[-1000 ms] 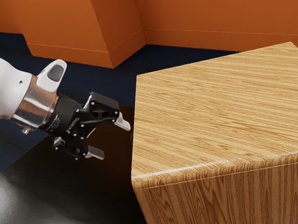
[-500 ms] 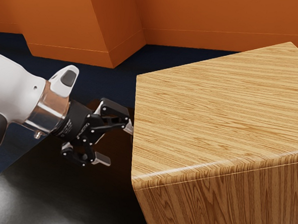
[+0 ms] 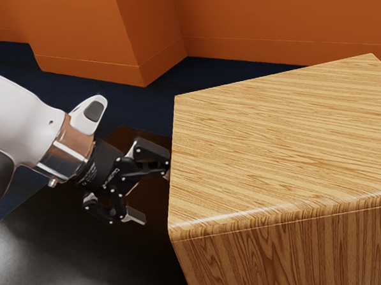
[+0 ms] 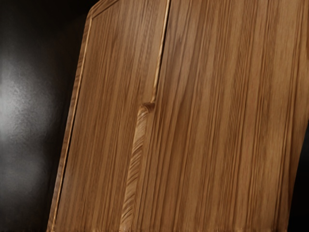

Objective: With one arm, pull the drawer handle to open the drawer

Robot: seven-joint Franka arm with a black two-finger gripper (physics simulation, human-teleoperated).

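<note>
- Black two-finger gripper [image 3: 152, 192] released, fingers spread wide with nothing between them; upper finger [image 3: 161, 164] reaches the cabinet's near edge, lower finger [image 3: 134, 215] hangs free over the dark surface. Contact with the wood cannot be told.
- White arm [image 3: 17, 135] enters from the exterior view's left, hand aimed at the cabinet's shadowed side face.
- Glossy black surface [image 3: 56, 258] underfoot, with soft pale reflections; it also shows beside the wood in the wrist view.
- Dark blue floor [image 3: 117, 92] beyond it, ending at plain orange walls [image 3: 267, 17] with a stepped corner.
- Light oak-grain wooden cabinet [image 3: 280, 150], boxy, with a rounded front edge, takes up the exterior view's right.
- Drawer front [image 4: 106, 121] faces the hand: same oak grain, framed by a thin raised border, with a narrow seam to the neighbouring panel.
- Slim wooden bar handle [image 4: 136, 164] runs along that seam line, same colour as the panel, standing slightly proud, straight ahead of the gripper and close to the fingers.
</note>
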